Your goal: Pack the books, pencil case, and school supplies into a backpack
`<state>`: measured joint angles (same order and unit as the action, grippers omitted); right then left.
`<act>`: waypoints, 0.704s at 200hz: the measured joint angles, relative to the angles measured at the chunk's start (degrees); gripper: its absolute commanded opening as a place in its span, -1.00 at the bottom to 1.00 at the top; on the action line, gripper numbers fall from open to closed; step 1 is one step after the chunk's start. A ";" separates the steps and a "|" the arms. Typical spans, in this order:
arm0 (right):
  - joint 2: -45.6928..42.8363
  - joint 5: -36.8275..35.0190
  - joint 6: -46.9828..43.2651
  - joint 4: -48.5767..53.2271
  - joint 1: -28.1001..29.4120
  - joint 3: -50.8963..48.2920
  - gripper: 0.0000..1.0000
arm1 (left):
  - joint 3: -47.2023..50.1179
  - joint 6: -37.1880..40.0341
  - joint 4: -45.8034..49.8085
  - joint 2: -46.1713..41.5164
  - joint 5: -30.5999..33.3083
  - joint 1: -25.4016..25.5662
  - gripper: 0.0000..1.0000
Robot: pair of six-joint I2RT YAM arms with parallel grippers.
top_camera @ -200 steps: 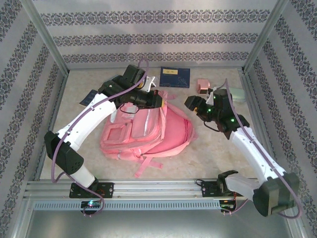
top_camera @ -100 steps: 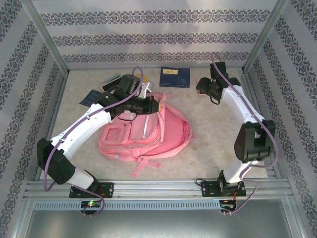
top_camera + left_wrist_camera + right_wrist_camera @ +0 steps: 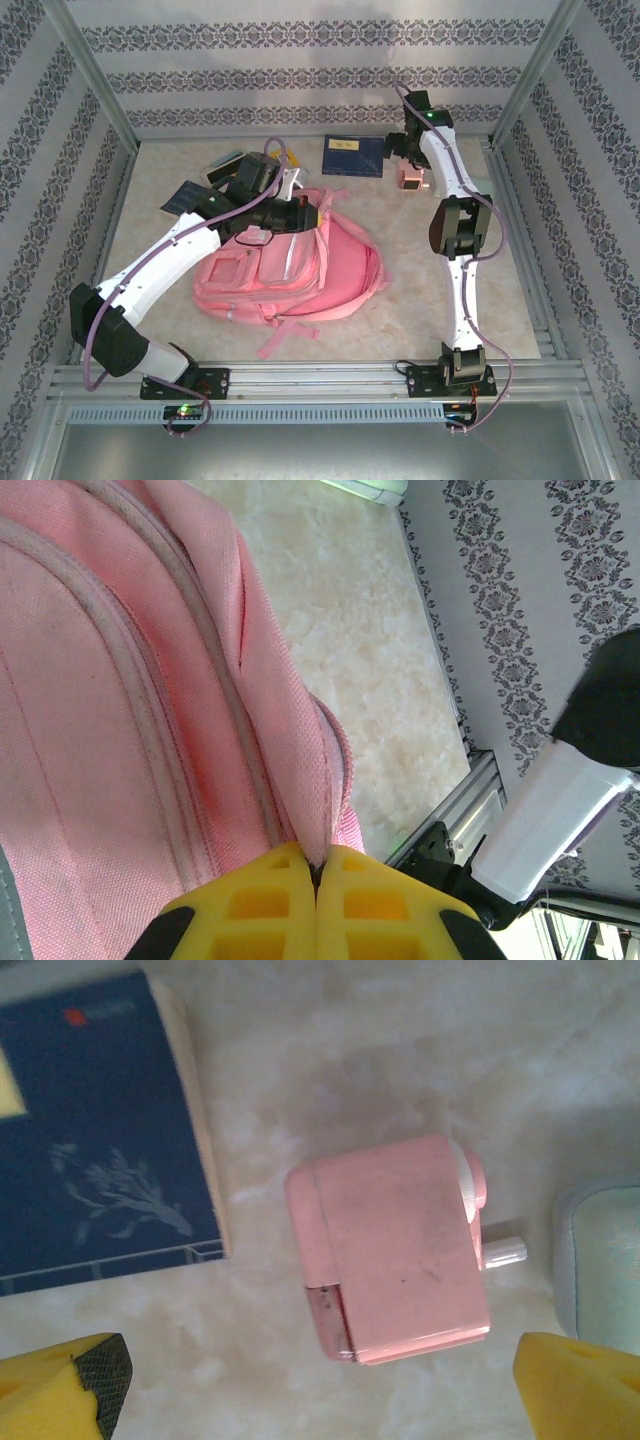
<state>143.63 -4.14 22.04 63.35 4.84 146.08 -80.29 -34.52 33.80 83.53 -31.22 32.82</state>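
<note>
Right claw (image 3: 320, 1395) poised over the pink block (image 3: 395, 1250); left claw (image 3: 315, 880) pinching the backpack (image 3: 120, 730).

In the right wrist view the right claw is released and empty, with its yellow tips at the lower corners. The block sits centre frame, a navy book (image 3: 100, 1130) upper left and the mint case (image 3: 605, 1260) at the right edge. It looks best to drop straight down, straddle the block's flat sides clear of the white knob (image 3: 500, 1252), then close. The left claw is clenched on the backpack's rim fabric at the bottom of its view. It should probably keep the mouth lifted.

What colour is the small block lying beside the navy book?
The block is pink, clearest in the right wrist view.
</note>
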 measured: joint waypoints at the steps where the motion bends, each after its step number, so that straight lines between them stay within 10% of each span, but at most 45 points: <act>1: 0.39 0.00 -0.02 0.39 -0.04 0.44 0.96 | 0.00 0.02 0.02 0.00 0.00 0.00 -1.00; 52: 16.17 -0.35 -1.03 13.16 -1.38 26.77 0.95 | -0.02 1.16 0.02 0.70 -0.04 0.00 -1.00; 141: 19.71 -0.66 -2.78 18.08 -1.86 27.93 0.59 | -0.09 1.49 0.02 3.23 -0.66 -0.33 -1.00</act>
<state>163.35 -4.80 19.27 81.43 2.98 174.01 -80.38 -33.04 33.82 86.76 -31.88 32.49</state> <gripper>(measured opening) 0.834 0.051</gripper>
